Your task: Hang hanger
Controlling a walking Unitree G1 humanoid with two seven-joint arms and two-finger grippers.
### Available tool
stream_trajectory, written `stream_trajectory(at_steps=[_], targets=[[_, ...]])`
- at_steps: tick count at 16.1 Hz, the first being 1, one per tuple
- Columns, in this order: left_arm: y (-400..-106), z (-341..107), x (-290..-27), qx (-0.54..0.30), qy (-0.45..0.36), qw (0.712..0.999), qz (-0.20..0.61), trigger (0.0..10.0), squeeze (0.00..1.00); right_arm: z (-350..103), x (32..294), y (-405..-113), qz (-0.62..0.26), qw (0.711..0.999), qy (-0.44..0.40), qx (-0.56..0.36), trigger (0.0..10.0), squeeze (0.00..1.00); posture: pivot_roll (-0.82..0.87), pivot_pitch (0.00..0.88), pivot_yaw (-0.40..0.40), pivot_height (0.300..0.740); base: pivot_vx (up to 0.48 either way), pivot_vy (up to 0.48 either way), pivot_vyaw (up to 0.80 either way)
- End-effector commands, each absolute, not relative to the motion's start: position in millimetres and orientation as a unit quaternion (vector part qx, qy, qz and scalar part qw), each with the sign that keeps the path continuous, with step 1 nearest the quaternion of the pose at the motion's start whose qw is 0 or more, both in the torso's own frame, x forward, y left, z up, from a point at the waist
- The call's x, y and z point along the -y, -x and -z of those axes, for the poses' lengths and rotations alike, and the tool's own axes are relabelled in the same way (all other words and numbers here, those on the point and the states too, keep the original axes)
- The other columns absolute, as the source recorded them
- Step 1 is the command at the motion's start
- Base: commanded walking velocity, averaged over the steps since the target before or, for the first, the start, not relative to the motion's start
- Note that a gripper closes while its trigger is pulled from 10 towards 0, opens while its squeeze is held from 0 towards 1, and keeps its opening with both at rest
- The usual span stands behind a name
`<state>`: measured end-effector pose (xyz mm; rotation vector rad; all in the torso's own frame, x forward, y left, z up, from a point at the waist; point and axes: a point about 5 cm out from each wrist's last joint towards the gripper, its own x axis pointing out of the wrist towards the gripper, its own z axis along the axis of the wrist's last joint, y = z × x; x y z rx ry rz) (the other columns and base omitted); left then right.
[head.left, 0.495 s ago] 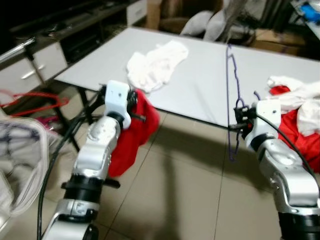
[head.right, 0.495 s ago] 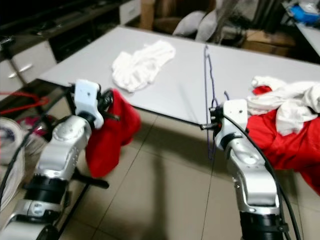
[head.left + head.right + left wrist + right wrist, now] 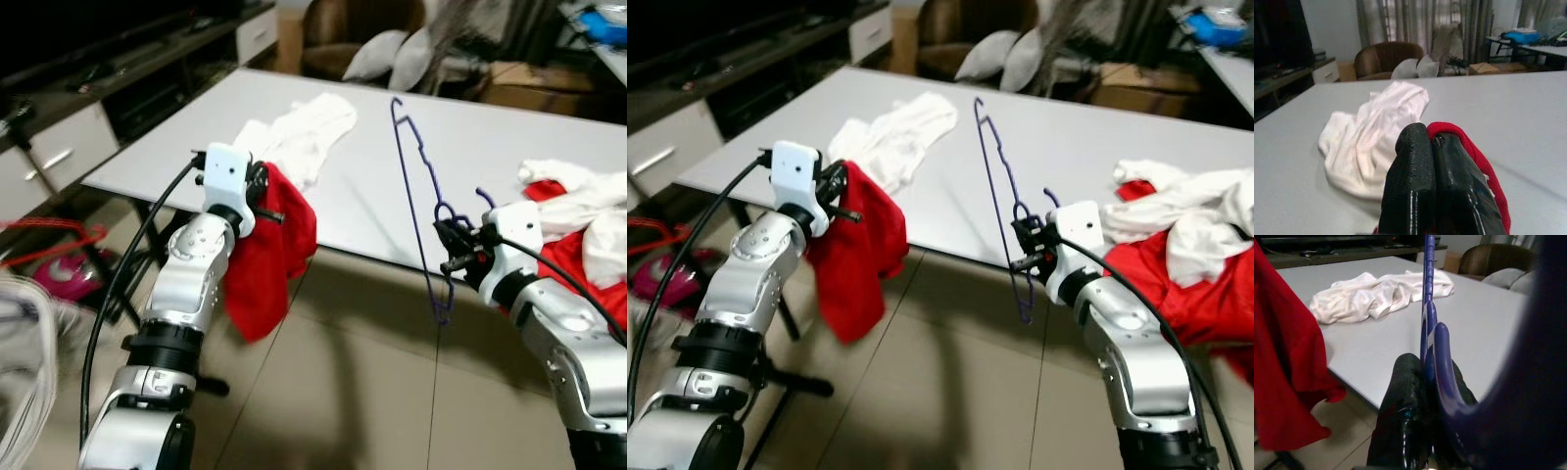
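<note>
A thin purple hanger (image 3: 416, 186) stands almost upright at the table's near edge, leaning a little to the left, with its hook (image 3: 486, 199) by my right wrist. My right gripper (image 3: 453, 247) is shut on it close to the hook; in the right wrist view the black fingers (image 3: 1410, 401) pinch the purple wire (image 3: 1428, 323). My left gripper (image 3: 266, 196) is shut on a red garment (image 3: 266, 259), which hangs from it down past the table's front edge. In the left wrist view the fingertips (image 3: 1422, 161) press together on red cloth (image 3: 1469, 147).
A white garment (image 3: 299, 127) lies crumpled on the grey table (image 3: 372, 166). A pile of red and white clothes (image 3: 588, 225) sits at the table's right end. Armchair and cushions (image 3: 382, 49) stand behind; drawers (image 3: 49, 147) and a red hanger (image 3: 49, 240) are at the left.
The camera has shifted, moving the scene. The purple hanger now leans leftward instead of standing straight. Both grippers keep their hold.
</note>
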<state>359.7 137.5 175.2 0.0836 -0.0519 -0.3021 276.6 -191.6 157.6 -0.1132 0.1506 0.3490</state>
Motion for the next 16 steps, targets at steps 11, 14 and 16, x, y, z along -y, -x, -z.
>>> stream_trajectory(at_steps=[11,14,16], targets=[[-397.3,-251.5,-152.6,0.112,-0.085,0.979,0.147,10.0,0.00,-186.2,203.8,-229.4,-0.453,0.870,0.159,-0.111,10.0,0.00,-0.02,0.000,-0.003,0.740,0.376,0.000,-0.07],[-405.4,-266.3,-153.5,0.122,-0.097,0.976,0.152,10.0,0.00,-187.2,206.6,-224.9,-0.475,0.856,0.161,-0.129,10.0,0.00,-0.02,0.000,0.003,0.740,0.368,0.000,0.00],[-407.3,-280.0,-143.4,0.141,-0.083,0.971,0.176,10.0,0.00,-183.3,195.3,-223.4,-0.499,0.842,0.158,-0.133,10.0,0.00,-0.01,0.000,0.004,0.740,0.369,0.000,0.00]])
